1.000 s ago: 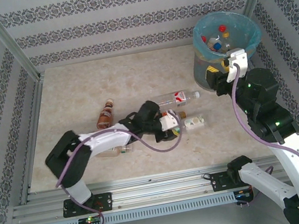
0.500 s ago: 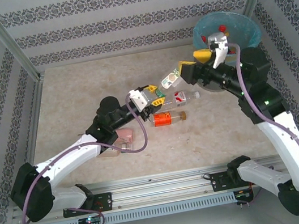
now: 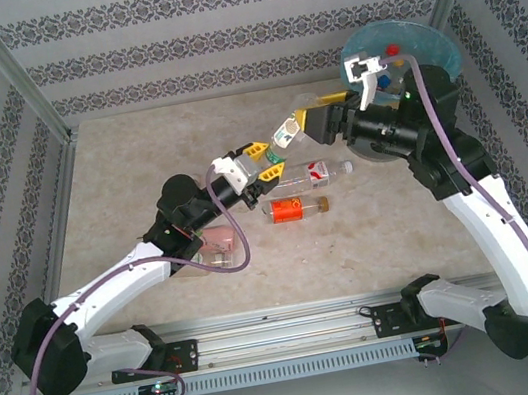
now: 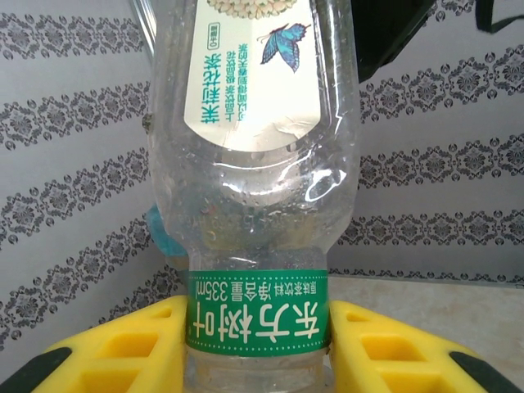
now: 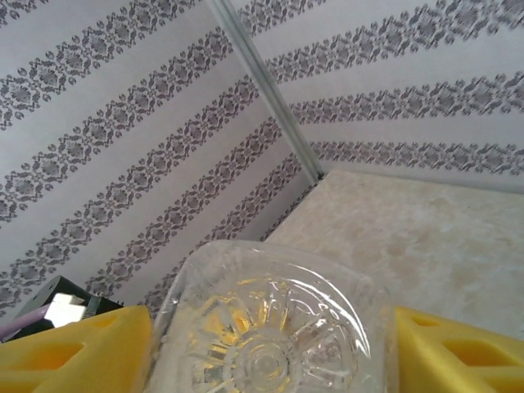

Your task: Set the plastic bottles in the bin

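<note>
Between your two tools, raised off the worktop (image 3: 137,168), hangs a clear green-banded bottle (image 3: 287,134). Your left tool (image 3: 267,154) is clamped on its neck, yellow fingers (image 4: 123,348) on either side. Your right tool (image 3: 304,120) straddles its base (image 5: 266,327); whether those jaws grip cannot be told. Beneath both tools lie an orange-labelled bottle (image 3: 290,210) and a red-labelled bottle (image 3: 313,175). Behind the right tool stands the bin (image 3: 435,35).

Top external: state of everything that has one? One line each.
green-label bottle: off the table, between both grippers
left gripper: shut on the green-label bottle
right gripper: jaws either side of its base, grip unclear
red-label bottle: lying on the table
orange bottle: lying on the table
bin: standing, bottles inside
</note>
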